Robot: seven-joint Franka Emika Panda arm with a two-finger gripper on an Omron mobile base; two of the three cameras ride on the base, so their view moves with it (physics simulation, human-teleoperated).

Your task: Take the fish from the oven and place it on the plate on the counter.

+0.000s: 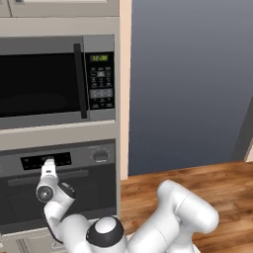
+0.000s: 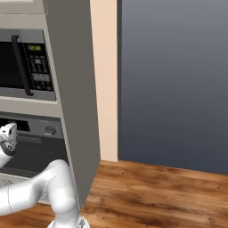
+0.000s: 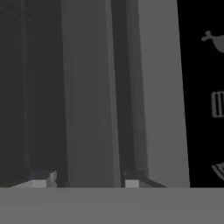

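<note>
Oven (image 1: 59, 188) door is shut in the left base view, so the fish isn't visible from here. The arm reaches up to the top of that door, and the gripper (image 1: 48, 165) sits right at the bar handle (image 1: 49, 177), just under the black display strip (image 1: 45, 160), with the round knob (image 1: 101, 156) off to the side. The microwave (image 1: 57, 79) with its keypad is above all that. Right base view, same deal from the other side: the gripper (image 2: 9, 132) is at the far left edge, pressed up near the oven front (image 2: 40, 151), with the knob (image 2: 50, 130) beside it and the microwave (image 2: 26, 64) overhead. A wood floor (image 2: 156, 191) runs off to the side of the cabinet. Hand view is super close: the grey bar handle (image 3: 89, 96) runs straight between the two fingertips (image 3: 43, 179), one tip on each side of it. Jaws look partly spread around the bar, and I honestly can't tell if they're actually touching it. The black display strip (image 3: 203, 87) lies past one tip.
</note>
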